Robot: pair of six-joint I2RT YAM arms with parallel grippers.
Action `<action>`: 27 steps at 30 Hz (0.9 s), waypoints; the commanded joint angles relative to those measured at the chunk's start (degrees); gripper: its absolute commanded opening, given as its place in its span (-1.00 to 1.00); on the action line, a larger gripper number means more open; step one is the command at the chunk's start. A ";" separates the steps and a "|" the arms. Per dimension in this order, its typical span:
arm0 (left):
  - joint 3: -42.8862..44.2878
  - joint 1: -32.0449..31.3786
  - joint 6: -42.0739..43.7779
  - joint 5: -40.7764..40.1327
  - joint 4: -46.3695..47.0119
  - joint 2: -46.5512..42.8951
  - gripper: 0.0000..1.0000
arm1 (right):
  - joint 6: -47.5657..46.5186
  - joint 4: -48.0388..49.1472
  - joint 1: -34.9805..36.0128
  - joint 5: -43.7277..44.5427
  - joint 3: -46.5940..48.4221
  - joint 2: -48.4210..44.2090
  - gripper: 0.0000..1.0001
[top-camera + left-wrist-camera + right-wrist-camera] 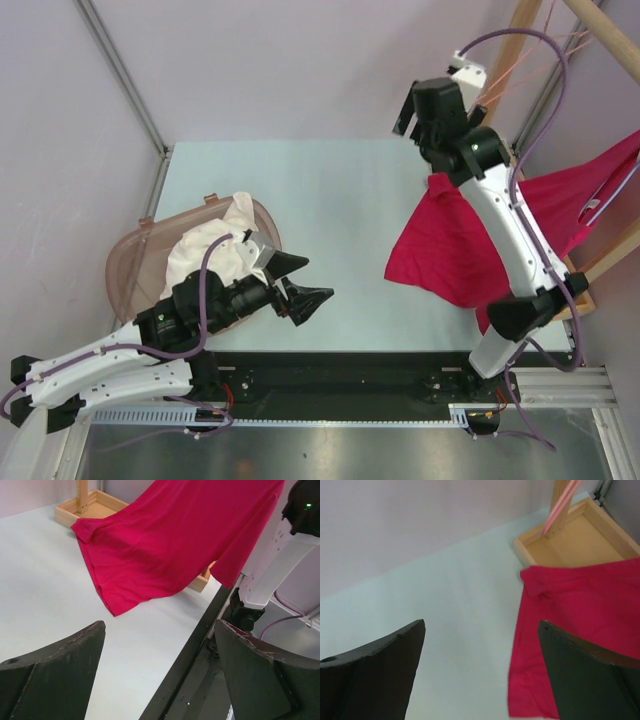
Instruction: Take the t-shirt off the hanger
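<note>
Landmark: the red t-shirt, all places are given from it.
Basket: brown and see-through, far to the left of the t-shirt, on the left edge of the table.
White cloth: crumpled inside the basket, well apart from the t-shirt.
Left arm: high over the near left corner, reaching toward the t-shirt.
Left gripper: left of the t-shirt and well apart from it. Its fingers are spread wide with nothing between them, and its wrist camera looks across at the red cloth.
T-shirt: on the right side of the table. Its lower part lies on the table surface, and its upper part rises to the right toward the wooden stand. The hanger itself I cannot make out.
Right gripper: raised above the far left corner of the t-shirt and not touching it. Its fingers are spread wide, and between them only the table and the cloth below are seen.
Right arm: crosses over the middle of the t-shirt in the top view.
Wooden stand: right of and behind the t-shirt. Its flat tray base is partly covered by the red cloth.
</note>
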 commanded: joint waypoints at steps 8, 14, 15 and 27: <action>0.23 -0.08 -1.35 6.53 4.79 3.90 0.90 | -22.39 5.22 14.19 5.64 -16.97 -26.08 0.99; -0.12 0.01 -1.88 7.94 5.42 5.21 0.91 | -21.08 13.58 14.10 6.42 -27.52 -43.66 0.95; -0.04 -0.08 -1.79 8.03 5.50 5.48 0.91 | -20.55 14.02 14.10 7.73 -28.05 -46.64 0.94; -0.03 0.01 -3.37 11.63 8.05 9.00 0.91 | -23.00 11.56 14.19 45.96 -30.95 -51.33 0.86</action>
